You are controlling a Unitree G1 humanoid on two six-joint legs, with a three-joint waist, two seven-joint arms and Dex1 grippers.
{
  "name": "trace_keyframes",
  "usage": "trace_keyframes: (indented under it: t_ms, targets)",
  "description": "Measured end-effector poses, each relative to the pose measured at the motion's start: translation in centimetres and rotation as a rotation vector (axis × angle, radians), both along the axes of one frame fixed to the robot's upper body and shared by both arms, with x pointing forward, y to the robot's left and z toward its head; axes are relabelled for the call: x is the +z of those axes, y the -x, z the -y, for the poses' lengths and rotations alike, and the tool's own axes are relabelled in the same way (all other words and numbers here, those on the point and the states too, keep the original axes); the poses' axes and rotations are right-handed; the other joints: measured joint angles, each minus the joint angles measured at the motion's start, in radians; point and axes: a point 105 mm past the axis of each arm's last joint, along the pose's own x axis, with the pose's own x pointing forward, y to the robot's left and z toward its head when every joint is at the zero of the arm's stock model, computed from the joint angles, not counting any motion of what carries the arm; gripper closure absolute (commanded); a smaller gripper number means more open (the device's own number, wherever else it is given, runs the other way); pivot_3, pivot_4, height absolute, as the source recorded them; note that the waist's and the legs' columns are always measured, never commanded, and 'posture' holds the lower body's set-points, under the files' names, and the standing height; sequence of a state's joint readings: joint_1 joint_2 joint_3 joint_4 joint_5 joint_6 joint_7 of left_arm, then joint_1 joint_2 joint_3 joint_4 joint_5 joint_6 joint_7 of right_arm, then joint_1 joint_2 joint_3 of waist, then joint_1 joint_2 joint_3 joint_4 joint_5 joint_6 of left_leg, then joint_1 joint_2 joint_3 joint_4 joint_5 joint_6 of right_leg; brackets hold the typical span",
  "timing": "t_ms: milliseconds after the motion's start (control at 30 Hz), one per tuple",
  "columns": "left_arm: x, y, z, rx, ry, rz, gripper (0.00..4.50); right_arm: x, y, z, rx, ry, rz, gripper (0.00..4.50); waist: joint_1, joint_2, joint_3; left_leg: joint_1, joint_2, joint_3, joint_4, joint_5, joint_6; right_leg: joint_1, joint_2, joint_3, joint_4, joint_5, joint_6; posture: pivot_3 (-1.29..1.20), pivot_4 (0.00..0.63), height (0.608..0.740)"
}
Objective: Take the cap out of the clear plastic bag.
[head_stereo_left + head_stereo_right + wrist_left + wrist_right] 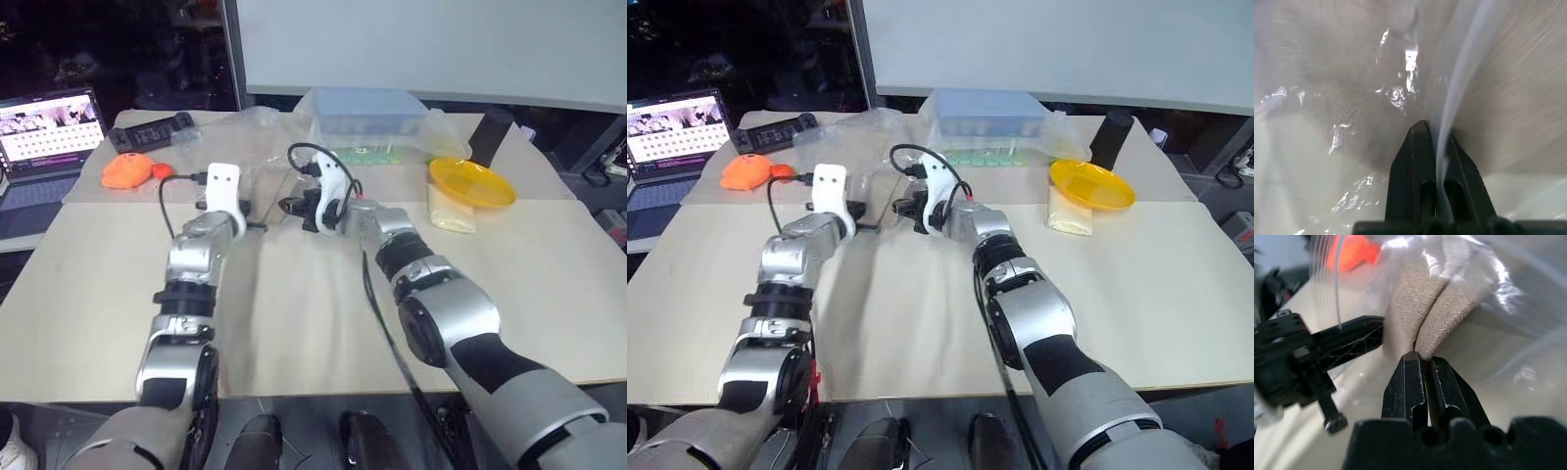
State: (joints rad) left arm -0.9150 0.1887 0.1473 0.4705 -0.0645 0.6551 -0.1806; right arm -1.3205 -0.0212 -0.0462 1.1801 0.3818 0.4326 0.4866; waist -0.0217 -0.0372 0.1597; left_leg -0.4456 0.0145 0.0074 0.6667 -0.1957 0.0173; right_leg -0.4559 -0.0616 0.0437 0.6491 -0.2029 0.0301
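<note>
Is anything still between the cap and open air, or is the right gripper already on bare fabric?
The right gripper pinches a fold of the cap directly. The clear plastic bag wraps the rest of the cap, and the left gripper pinches its film.

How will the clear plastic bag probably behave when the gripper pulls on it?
The clear plastic bag will probably stay floppy: it hangs creased and wrinkled. It looks thin, so it may stretch or slip where the left gripper pinches only one fold. It is likely very light.

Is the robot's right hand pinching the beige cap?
Yes, the right gripper fingers are shut on a fold of the cap.
</note>
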Motion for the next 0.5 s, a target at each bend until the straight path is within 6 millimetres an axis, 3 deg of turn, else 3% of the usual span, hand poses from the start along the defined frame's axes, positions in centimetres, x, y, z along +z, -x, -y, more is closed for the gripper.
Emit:
trace_keyframes:
  t_ms: [200,333,500]
  targets:
    - [-0.1,-0.2,1.8,-0.065,0.021,-0.016,4.5,0.2,1.1,1.8,0.0,-0.004,-0.148,4.42,-0.008,0.0,0.0,0.0,0.0,-0.002,-0.002,0.0,0.0,0.0,0.0,-0.001,0.0,0.0,0.0,0.0,0.15,0.74]
    - [-0.1,-0.4,1.8,-0.076,0.018,-0.019,4.5,0.0,4.1,3.7,-0.015,-0.02,-0.231,4.42,-0.001,0.0,0.0,-0.001,0.0,-0.003,-0.002,0.0,0.0,0.0,-0.001,-0.001,0.0,0.0,0.0,0.0,0.15,0.74]
    - [0.2,-0.7,1.6,-0.081,0.02,-0.013,4.5,1.9,8.3,5.8,-0.023,-0.02,-0.234,4.42,0.006,0.0,0.0,-0.001,0.0,-0.003,-0.002,0.0,0.001,0.0,0.0,-0.002,0.0,0.0,0.0,0.0,0.15,0.74]
